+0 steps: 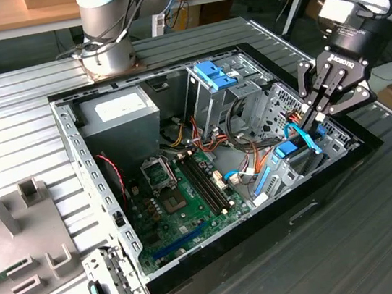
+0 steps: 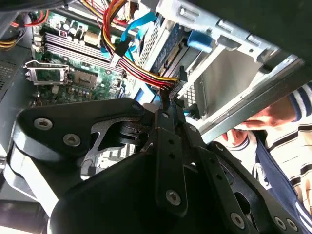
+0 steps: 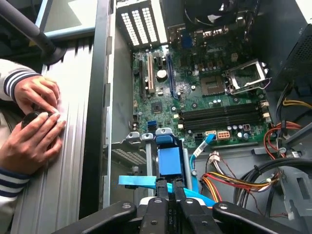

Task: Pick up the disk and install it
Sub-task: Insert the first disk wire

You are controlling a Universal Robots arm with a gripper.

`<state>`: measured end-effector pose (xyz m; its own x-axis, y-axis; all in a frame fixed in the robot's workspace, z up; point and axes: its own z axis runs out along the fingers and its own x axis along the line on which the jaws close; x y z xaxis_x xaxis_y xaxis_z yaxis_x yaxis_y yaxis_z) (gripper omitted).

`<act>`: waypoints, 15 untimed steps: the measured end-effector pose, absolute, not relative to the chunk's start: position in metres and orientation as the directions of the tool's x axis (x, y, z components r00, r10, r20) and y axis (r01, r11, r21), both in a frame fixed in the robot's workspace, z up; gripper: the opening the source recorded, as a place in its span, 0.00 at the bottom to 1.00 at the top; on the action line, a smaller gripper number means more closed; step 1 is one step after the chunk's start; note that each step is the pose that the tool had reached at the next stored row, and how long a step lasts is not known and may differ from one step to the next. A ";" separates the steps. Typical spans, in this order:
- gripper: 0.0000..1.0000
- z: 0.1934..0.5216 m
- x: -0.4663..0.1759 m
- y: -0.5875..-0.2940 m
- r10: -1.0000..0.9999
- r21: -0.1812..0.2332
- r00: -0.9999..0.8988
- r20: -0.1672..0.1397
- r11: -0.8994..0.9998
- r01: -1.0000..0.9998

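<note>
Disk [image 3: 170, 163], the flat silver-grey metal drive in its blue plastic side frame, stands on edge in the grey metal drive bay [image 3: 127, 152]. The bay sits at the corner of the black computer case [image 1: 266, 232] on the exterior view's right, beside the green motherboard [image 3: 204, 97]. The black gripper [image 3: 168, 184] bears on the frame's outer edge. Its fingers are together with no visible gap; whether a thin tab is pinched cannot be told.

Hazards:
- The light-blue flat cable [image 3: 134, 181] crosses right at the fingertips and may be trapped or creased if the disk is driven deeper.
- Off-axis pressure could cock the frame and jam it.
- A person's hands [image 3: 31, 122] rest on the ribbed metal table [image 3: 73, 161] just beside the case.
</note>
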<state>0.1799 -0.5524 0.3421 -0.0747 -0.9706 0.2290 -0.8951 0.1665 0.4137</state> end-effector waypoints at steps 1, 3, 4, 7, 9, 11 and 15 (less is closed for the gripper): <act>0.16 0.341 0.181 -0.552 -0.969 0.416 -0.074 0.235 0.169 -0.893; 0.16 0.338 0.181 -0.552 -0.969 0.417 -0.073 0.237 0.170 -0.893; 0.16 0.335 0.181 -0.551 -0.969 0.420 -0.073 0.237 0.170 -0.892; 0.16 0.333 0.182 -0.547 -0.968 0.421 -0.072 0.239 0.170 -0.891; 0.16 0.333 0.185 -0.547 -0.968 0.421 -0.071 0.240 0.170 -0.891; 0.16 0.332 0.187 -0.547 -0.966 0.421 -0.071 0.247 0.173 -0.890; 0.16 0.329 0.187 -0.547 -0.964 0.420 -0.071 0.256 0.177 -0.890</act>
